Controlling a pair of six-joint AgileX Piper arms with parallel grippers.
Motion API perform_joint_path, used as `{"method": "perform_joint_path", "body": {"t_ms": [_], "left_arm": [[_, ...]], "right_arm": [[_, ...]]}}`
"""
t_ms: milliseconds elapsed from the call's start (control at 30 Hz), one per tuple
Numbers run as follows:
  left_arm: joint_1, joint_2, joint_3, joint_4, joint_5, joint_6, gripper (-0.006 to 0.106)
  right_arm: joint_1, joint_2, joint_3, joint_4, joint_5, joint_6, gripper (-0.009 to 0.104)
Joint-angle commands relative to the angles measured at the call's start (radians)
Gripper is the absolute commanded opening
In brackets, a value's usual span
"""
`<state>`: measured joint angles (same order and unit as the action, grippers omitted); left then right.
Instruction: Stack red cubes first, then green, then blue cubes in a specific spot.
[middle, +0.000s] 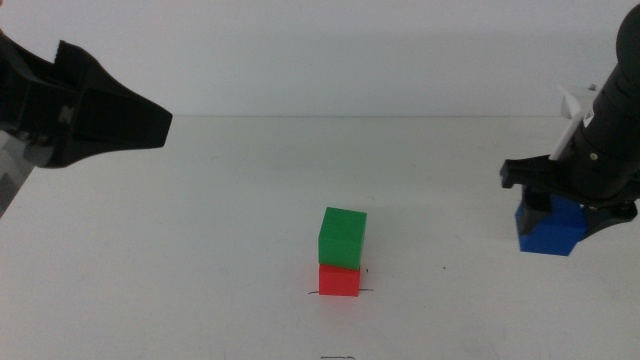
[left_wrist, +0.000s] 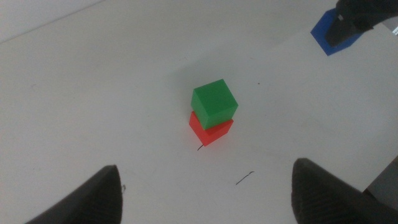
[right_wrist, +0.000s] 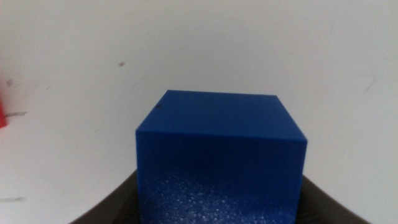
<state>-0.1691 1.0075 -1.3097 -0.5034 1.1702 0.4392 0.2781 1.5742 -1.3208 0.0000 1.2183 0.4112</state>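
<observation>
My right pincer (middle: 560, 215) apparently clamping the blue cube (right_wrist: 217, 155), wrist and middle views showing it between my jaws, green cube (middle: 342, 236) atop red cube (middle: 339, 280) well aside, left pincer (left_wrist: 205, 193) wide.

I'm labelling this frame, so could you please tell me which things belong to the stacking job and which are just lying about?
Job:
- red cube, on the pen line
- green cube, on the red
- blue cube, between the right gripper jaws

Lying about:
- scribble mark
- left gripper, waiting open

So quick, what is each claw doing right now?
Left gripper: jaws open, holding nothing, back from the stack.
Right gripper: jaws around the blue cube; grip cannot be told.
</observation>
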Motion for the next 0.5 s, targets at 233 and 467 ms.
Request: {"method": "perform_joint_path", "body": {"t_ms": [233, 467], "left_arm": [[0.001, -0.012, -0.023, -0.046, -0.052, -0.005, 0.093], [0.001, -0.012, -0.023, -0.046, -0.052, -0.005, 0.093]], "right_arm": [[0.145, -0.043, -0.1, 0.022, 0.076, 0.119, -0.001], [0.272, 0.072, -0.241, 0.01, 0.078, 0.199, -0.001]]}}
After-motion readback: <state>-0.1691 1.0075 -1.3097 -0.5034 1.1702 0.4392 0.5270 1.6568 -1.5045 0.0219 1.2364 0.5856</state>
